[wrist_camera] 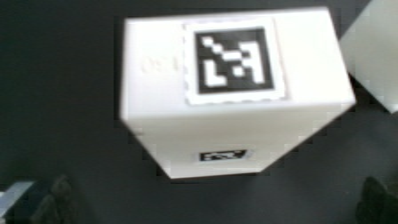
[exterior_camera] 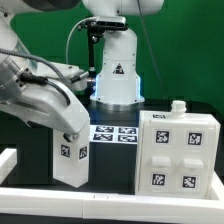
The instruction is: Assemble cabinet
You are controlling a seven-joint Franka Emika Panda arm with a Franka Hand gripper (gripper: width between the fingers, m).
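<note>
Entry: cabinet job, pick-up stage.

1. Cabinet (exterior_camera: 180, 150): large white body standing at the exterior view's right, well apart from the arm.
2. White block (exterior_camera: 70, 158): upright at the exterior view's left, tag on top, just ahead of my gripper (exterior_camera: 68, 128).
3. Marker board (exterior_camera: 115, 132): flat on the table between those 2.

Gripper: fingers (wrist_camera: 43, 200) spread wide, clear of the block, holding nothing.

Step, as I judge it: lining up to grasp the block. Next I would need to descend centred and close squarely on its sides.

The black table (exterior_camera: 28, 168) carries the cabinet (exterior_camera: 178, 150), the marker board (exterior_camera: 115, 132) and a tall white block (exterior_camera: 70, 158).
</note>
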